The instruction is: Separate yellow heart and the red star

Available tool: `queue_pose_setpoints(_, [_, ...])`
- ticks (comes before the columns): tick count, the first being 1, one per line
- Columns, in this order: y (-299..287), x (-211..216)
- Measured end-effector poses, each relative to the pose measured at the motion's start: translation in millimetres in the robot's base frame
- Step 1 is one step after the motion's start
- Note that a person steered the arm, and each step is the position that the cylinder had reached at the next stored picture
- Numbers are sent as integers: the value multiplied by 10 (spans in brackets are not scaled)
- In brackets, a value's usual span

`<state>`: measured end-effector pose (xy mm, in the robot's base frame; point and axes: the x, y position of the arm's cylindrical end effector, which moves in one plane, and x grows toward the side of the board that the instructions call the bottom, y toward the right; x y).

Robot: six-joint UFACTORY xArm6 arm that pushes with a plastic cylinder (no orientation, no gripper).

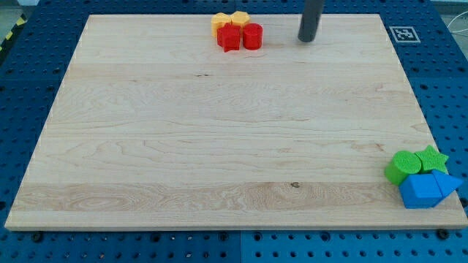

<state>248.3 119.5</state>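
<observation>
A yellow heart [220,23] and a yellow block [239,18] lie side by side at the board's top edge, near the middle. A red star [229,37] sits just below the yellow heart and touches it. A red cylinder-like block [252,36] sits to the right of the star, touching it. My tip [306,39] is to the right of this cluster, about 60 pixels from the red cylinder-like block and touching no block.
A wooden board [219,131] lies on a blue perforated table. At its bottom right corner sit a green cylinder [399,168], a green star [432,158], a blue block [420,191] and a blue triangular block [446,182]. A marker tag [404,33] is at the top right corner.
</observation>
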Motion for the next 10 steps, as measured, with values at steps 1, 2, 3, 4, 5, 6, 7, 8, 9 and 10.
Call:
queue_pose_setpoints(1, [-404, -327])
queue_pose_setpoints(2, [-767, -555])
queue_pose_setpoints(3, [-937, -546])
queue_pose_setpoints(4, [-1199, -555])
queue_pose_setpoints(5, [-1309, -490])
queue_pose_setpoints(6, [-1392, -225])
queue_pose_setpoints(7, [-1464, 75])
queue_pose_setpoints(8, [-1509, 365])
queue_pose_setpoints(9, [-1563, 597])
queue_pose_setpoints(10, [-1606, 613])
